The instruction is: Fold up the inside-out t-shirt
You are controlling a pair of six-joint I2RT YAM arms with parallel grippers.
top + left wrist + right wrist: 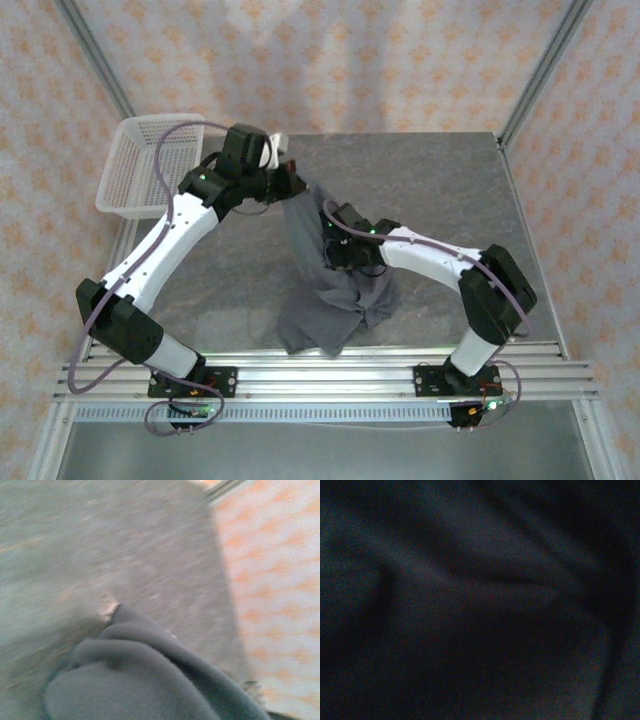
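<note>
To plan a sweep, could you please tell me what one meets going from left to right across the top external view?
white basket → inside-out t-shirt → right arm's elbow

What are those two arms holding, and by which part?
The left pincer is shut on a bunched end of the grey t-shirt, held above the table. The right pincer is pressed into the cloth; whether it grips cannot be told.

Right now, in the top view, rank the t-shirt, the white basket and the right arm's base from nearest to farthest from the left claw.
1. t-shirt, hanging from the left claw.
2. white basket, far left corner.
3. right arm's base, near right.
</note>
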